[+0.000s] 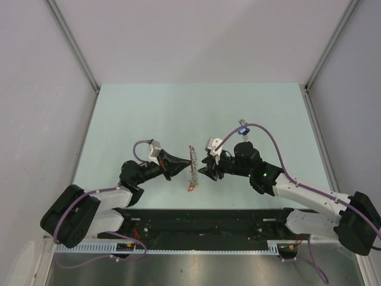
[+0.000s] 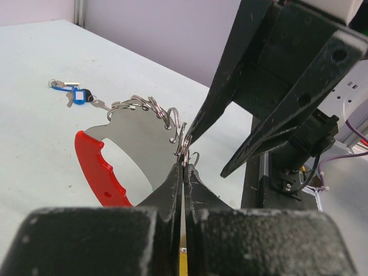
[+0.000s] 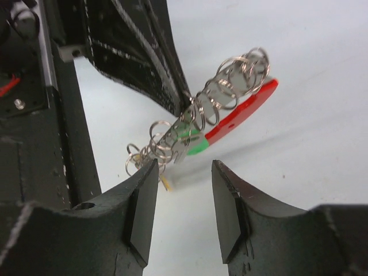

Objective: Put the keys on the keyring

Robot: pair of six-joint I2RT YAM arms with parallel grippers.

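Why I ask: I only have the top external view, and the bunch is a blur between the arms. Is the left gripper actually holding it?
Observer: Yes. In the left wrist view the left gripper is shut, pinching one ring of the keyring at its very tips.
Operator: Is the right gripper gripping anything?
Observer: No. The right wrist view shows the right gripper open with nothing between its fingers. The bunch hangs beyond its tips.
Operator: Any key at the bunch?
Observer: I cannot tell whether the green key is threaded on.
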